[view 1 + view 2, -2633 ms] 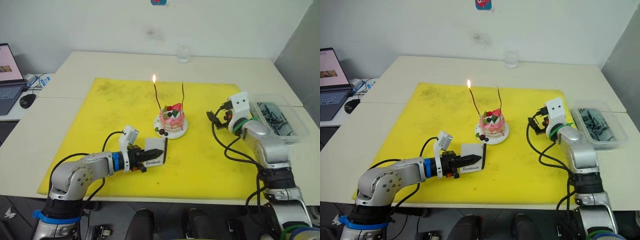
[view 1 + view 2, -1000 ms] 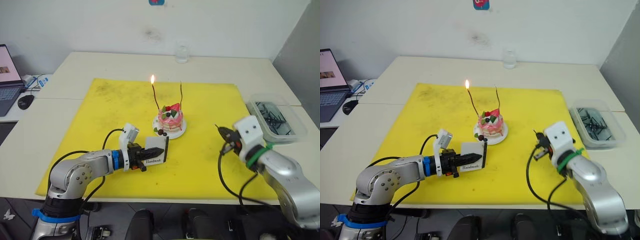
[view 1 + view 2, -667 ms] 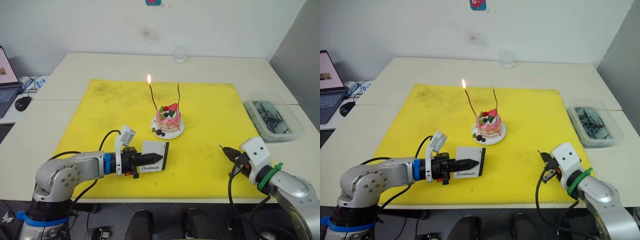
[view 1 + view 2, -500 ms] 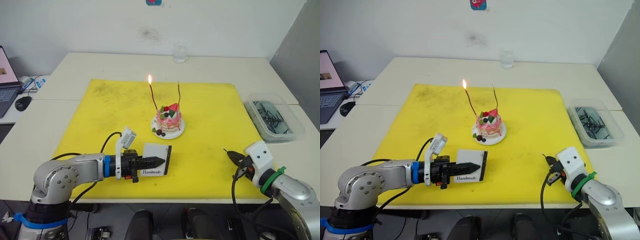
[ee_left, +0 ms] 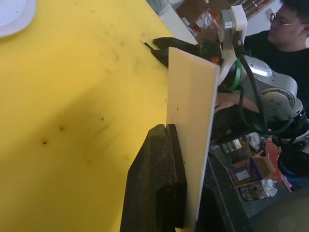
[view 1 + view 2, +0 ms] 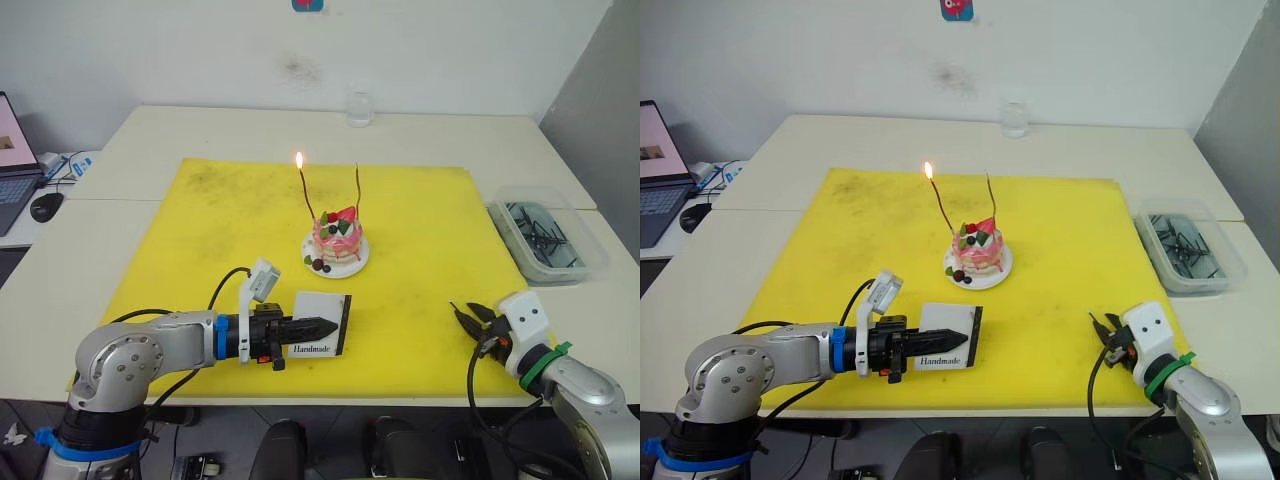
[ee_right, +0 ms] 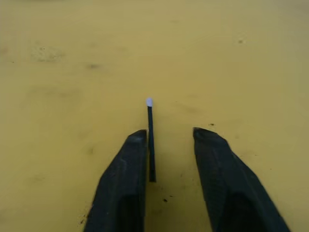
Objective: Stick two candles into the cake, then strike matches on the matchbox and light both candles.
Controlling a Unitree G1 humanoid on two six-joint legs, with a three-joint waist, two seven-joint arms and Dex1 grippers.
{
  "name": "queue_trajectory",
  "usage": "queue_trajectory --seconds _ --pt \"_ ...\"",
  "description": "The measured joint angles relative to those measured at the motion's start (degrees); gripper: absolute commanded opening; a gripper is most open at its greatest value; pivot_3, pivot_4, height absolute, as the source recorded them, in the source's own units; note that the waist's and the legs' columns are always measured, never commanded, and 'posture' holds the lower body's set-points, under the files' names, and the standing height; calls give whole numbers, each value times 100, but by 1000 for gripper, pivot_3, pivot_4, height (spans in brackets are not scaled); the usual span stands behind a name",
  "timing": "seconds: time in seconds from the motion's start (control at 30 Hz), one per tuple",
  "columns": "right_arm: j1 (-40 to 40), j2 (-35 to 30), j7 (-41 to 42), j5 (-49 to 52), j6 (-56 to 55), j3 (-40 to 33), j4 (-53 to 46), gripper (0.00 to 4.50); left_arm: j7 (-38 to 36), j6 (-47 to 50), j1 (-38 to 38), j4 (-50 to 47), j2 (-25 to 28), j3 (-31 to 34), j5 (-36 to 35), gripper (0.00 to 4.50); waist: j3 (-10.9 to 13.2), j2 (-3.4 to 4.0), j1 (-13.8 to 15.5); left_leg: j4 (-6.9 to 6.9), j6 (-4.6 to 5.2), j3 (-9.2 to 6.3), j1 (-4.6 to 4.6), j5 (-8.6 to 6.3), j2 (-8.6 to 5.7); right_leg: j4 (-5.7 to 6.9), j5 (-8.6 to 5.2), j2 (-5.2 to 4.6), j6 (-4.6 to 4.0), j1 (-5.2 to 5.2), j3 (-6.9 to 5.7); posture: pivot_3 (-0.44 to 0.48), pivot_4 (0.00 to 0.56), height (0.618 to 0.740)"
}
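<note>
Matchbox [image 6: 322,327] clamped in left claw [image 6: 318,325], right claw [image 7: 168,145] open around match [image 7: 150,142] near mat edge [image 6: 300,372]

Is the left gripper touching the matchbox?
Touching. The left wrist view shows the left gripper with its jaws clamped on the upright matchbox.

The pink cake [image 6: 337,238] carries two thin candles [image 6: 306,194], one burning. The white matchbox [image 6: 321,325] stands on edge nearby. A dark match [image 7: 150,144] lies flat.

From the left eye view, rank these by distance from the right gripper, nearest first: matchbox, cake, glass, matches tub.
Right gripper sits at the mat's near right edge.
1. Matches tub, on its right.
2. Matchbox, to its left.
3. Cake, mat centre.
4. Glass, far edge.
</note>
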Motion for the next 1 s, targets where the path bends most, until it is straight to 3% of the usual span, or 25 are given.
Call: queue_trajectory --seconds 0.3,0.9,1.0 --pt "124 235 44 25 -921 -55 135 2345 -3 -7 -109 27 4 -65 0 0 0 0 0 0 0 0 0 0 0 0 -1 2 -1 0 1 0 150 740" --pt "-145 183 -11 -296 -904 355 511 2345 -10 -9 -224 49 5 -147 2 0 0 0 1 1 0 0 3 0 0 3 0 2 -1 2 1 0 150 740" --pt "-143 219 -50 -284 -855 369 506 1789 -10 -9 -224 49 5 -147 2 0 -1 0 1 0 0 0 3 0 0 3 0 2 -1 2 0 0 150 740"
